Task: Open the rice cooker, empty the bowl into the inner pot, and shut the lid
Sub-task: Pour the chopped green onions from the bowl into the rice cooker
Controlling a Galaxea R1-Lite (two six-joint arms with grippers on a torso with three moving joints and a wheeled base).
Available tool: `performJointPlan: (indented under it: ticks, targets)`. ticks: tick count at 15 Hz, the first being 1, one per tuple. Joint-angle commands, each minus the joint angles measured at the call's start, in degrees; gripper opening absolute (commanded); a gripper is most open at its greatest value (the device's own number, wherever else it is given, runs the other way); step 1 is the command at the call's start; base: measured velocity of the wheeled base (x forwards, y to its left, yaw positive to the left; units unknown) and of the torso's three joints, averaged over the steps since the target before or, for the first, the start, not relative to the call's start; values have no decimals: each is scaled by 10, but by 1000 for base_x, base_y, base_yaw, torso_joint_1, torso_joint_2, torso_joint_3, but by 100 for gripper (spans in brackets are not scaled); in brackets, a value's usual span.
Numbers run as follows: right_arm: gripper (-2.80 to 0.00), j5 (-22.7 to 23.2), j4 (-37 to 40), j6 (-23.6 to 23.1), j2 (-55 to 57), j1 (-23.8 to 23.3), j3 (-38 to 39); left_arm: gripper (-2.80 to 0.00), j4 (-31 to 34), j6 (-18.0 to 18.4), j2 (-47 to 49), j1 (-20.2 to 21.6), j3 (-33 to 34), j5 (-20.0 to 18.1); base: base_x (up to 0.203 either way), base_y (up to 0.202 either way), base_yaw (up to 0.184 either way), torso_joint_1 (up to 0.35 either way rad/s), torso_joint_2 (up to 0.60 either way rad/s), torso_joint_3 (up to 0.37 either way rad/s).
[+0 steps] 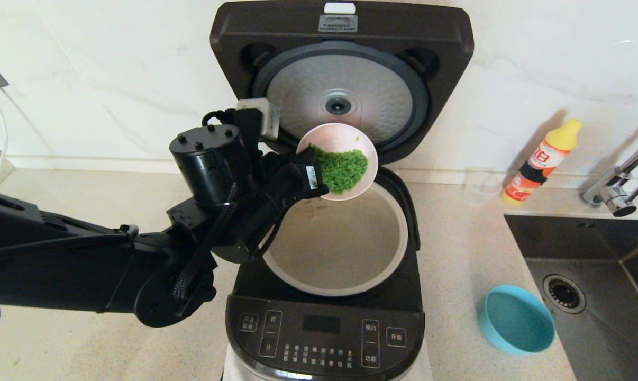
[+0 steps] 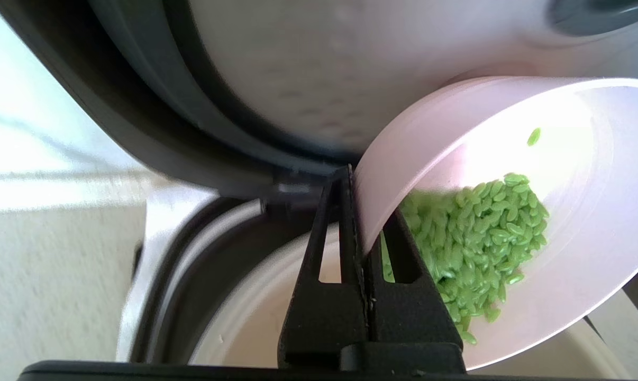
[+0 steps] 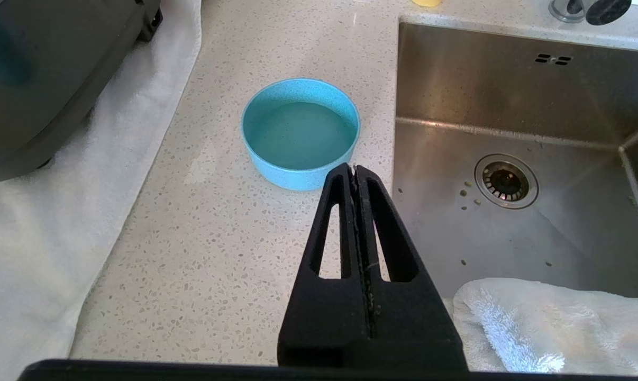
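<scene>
The black rice cooker (image 1: pixel 324 328) stands open, its lid (image 1: pixel 342 69) upright with the dimpled silver disc facing me. The pale inner pot (image 1: pixel 340 248) looks bare inside. My left gripper (image 1: pixel 311 159) is shut on the rim of a pink bowl (image 1: pixel 351 140), held tilted above the pot's back edge. Green rice grains (image 1: pixel 343 169) lie heaped against the bowl's lower side. In the left wrist view the gripper (image 2: pixel 357 211) pinches the bowl (image 2: pixel 589 264) wall, grains (image 2: pixel 477 233) beside one finger. My right gripper (image 3: pixel 355 172) is shut and holds nothing, above the counter near the sink.
A blue bowl (image 1: pixel 516 319) sits on the counter right of the cooker, beside the steel sink (image 1: pixel 604 248). An orange bottle with a yellow cap (image 1: pixel 542 161) stands against the back wall. The tap (image 1: pixel 618 190) is at the far right. A white towel (image 3: pixel 557 323) lies by the sink.
</scene>
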Motion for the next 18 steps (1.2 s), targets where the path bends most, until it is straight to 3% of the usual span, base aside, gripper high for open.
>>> performJointPlan:
  ticks: [1, 7, 13, 18]
  targets:
    - [-280, 0, 0, 0, 0, 0, 1, -280, -19, 8, 8, 4, 6, 1, 0, 0, 0, 0, 0, 0]
    - [-280, 0, 0, 0, 0, 0, 0, -280, -102, 89, 27, 5, 9, 2, 0, 0, 0, 0, 0, 0]
    - [-280, 0, 0, 0, 0, 0, 1, -280, -182, 140, 33, 5, 16, 11, 0, 0, 0, 0, 0, 0]
    - [-280, 0, 0, 0, 0, 0, 1, -280, -235, 161, 65, 5, 17, 14, 0, 0, 0, 0, 0, 0]
